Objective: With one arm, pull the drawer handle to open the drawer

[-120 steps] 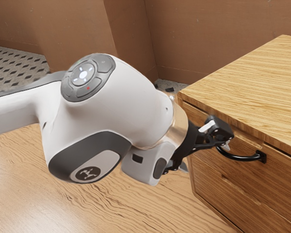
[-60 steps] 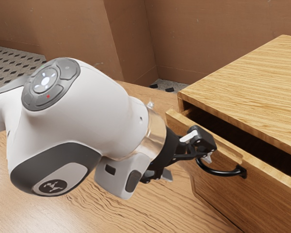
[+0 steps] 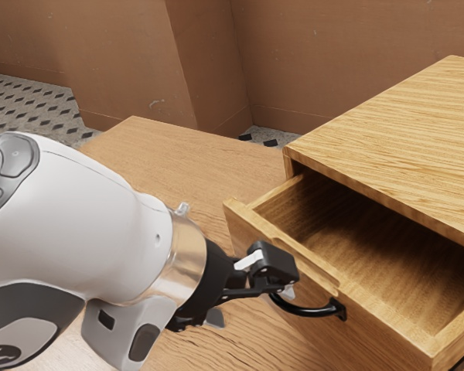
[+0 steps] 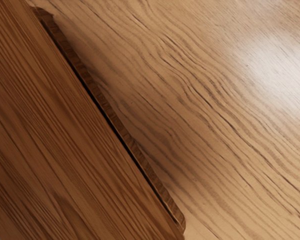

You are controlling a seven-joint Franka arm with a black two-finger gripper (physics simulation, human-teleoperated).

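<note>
The claw [image 3: 277,280] is seen clamped on the black drawer handle [image 3: 313,311], near the handle's end at the exterior view's left. The drawer [image 3: 246,232] is found standing well out of the wooden cabinet [image 3: 387,139], with its bare wooden inside exposed. Cabinet and drawer are carried by the wood-grained worktop [image 3: 178,158].

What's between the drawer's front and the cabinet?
Just the drawer's bare wooden floor, with nothing lying on it, between the front and the cabinet. The exterior view shows it.
</note>
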